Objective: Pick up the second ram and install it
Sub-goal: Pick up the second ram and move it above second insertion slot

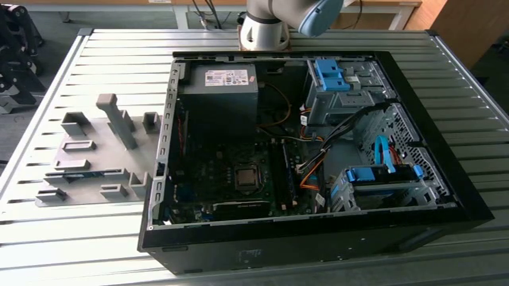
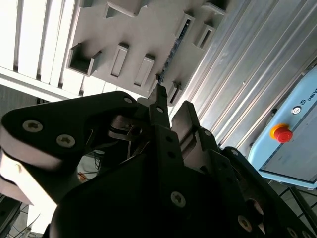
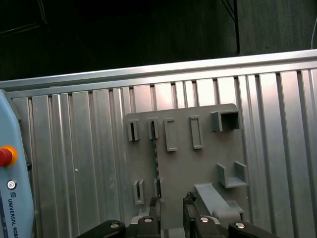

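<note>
- Second ram: a thin, flat blue-green stick. It is seated in a channel of the fixture plate, well apart from the computer case and to the exterior view's left of it. In the first wrist view the second ram shows edge-on as a dark sliver running between two pairs of slotted blocks. Its chips and label cannot be made out.
- Fixture plate: matte grey plastic. It carries upright rectangular blocks, slotted holders and an open box shape.
- Table: ribbed, bright aluminium slats.
- Computer case: black metal with its side open. Inside are a dark green board, a grey power supply, blue drive brackets and loose coloured cables.
- Arm: a pale, glossy cylinder, cut off by the upper edge of the exterior view.
- Box: pale blue, with a red button, partly out of frame.
- Gripper: black, bolted linkages, with most of its body cropped in both wrist views. Its fingers stand apart with an empty gap between them and hold nothing. They hang over the plate's edge, with one finger roughly in line with the second ram. Whether it touches the stick cannot be told.
</note>
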You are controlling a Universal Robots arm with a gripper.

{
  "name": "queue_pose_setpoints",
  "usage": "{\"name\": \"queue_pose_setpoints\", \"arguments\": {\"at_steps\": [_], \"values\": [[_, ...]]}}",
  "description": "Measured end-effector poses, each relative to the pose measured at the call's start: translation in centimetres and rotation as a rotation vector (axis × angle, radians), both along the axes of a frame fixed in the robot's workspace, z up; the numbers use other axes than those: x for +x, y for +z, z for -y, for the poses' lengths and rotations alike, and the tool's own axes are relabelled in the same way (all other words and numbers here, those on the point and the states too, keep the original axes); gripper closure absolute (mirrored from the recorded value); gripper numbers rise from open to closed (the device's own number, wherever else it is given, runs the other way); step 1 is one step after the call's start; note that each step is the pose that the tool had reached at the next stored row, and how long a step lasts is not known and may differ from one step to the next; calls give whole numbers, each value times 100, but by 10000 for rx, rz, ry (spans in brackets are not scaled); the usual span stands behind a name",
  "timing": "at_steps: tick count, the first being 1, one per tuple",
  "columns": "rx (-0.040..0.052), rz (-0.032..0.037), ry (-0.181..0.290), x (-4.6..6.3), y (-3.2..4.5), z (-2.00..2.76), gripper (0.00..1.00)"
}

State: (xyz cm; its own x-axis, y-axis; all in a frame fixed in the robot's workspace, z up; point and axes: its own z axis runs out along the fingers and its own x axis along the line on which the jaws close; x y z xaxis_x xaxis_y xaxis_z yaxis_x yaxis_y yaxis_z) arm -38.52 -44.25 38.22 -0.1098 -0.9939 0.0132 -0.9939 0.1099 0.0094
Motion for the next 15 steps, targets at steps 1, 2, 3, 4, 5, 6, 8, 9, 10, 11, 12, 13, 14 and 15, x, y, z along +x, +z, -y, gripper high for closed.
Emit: {"name": "queue_pose_setpoints", "arguments": {"at_steps": [1,2,3,4,5,6,8,9,10,11,12,13,14,15], "values": [[0,16,1,-8,-5,0,68],[0,37,0,-15,-10,1,68],[0,59,1,-20,-13,1,68],[0,69,1,-21,-14,1,68],[1,71,2,-21,-14,1,68],[1,71,2,-21,-14,1,68],[0,71,1,-22,-13,1,68],[0,71,1,-22,-13,1,68],[0,71,1,-22,-13,1,68],[0,72,1,-22,-14,0,68],[0,72,1,-22,-14,1,68],[0,72,1,-22,-13,1,68],[3,73,1,-22,-13,0,68],[19,71,0,-23,-13,0,68]]}}
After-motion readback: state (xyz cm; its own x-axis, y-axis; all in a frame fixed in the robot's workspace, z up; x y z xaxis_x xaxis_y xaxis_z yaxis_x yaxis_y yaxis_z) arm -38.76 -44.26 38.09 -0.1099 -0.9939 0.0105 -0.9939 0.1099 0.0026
